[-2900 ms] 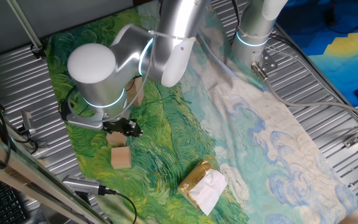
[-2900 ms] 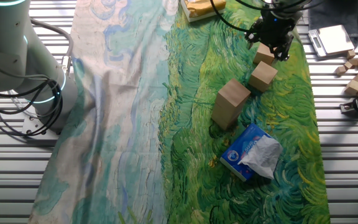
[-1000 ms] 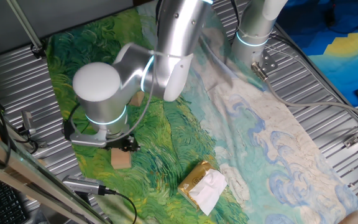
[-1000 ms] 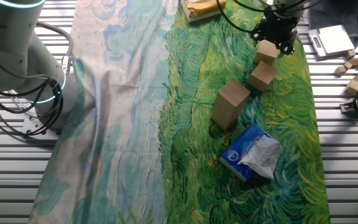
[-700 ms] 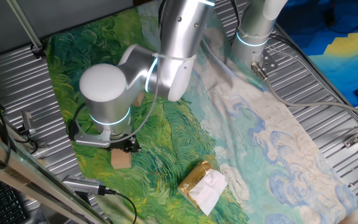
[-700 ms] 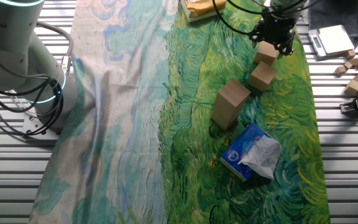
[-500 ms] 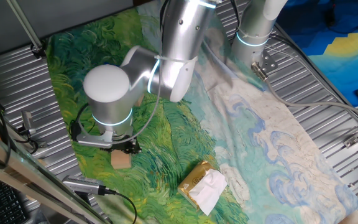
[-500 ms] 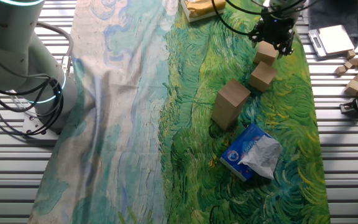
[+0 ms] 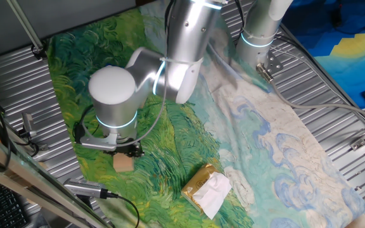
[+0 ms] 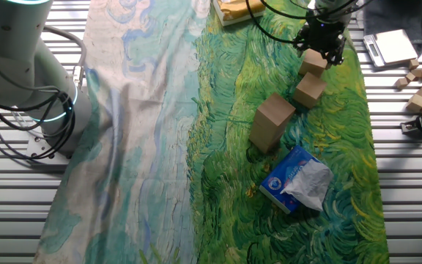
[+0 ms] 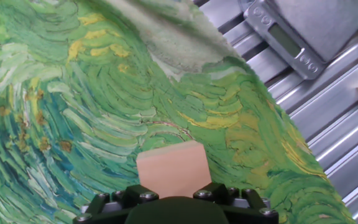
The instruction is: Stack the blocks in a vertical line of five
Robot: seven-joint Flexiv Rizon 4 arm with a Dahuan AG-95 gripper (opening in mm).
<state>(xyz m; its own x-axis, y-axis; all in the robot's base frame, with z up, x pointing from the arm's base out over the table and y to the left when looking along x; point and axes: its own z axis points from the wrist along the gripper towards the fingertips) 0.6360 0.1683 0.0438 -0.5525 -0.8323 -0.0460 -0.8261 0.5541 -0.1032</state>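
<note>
- The gripper (image 10: 322, 45) stands over a single block (image 10: 314, 61) near the edge of the green painted cloth (image 10: 233, 110); whether its fingers grasp the block or are released, I cannot tell.
- Just beside it lies a second block (image 10: 310, 90), and near that a stack of two blocks (image 10: 271, 122).
- The blue-and-white packet (image 10: 296, 178) lies close beside the stack.
- Beyond the cloth edge is ribbed metal table (image 11: 328, 112) with a scale (image 11: 316, 31).

A ribbed metal table (image 10: 160, 242) carries a painted cloth (image 10: 218, 125) holding blocks (image 10: 310, 89) and packets (image 10: 296, 178).
</note>
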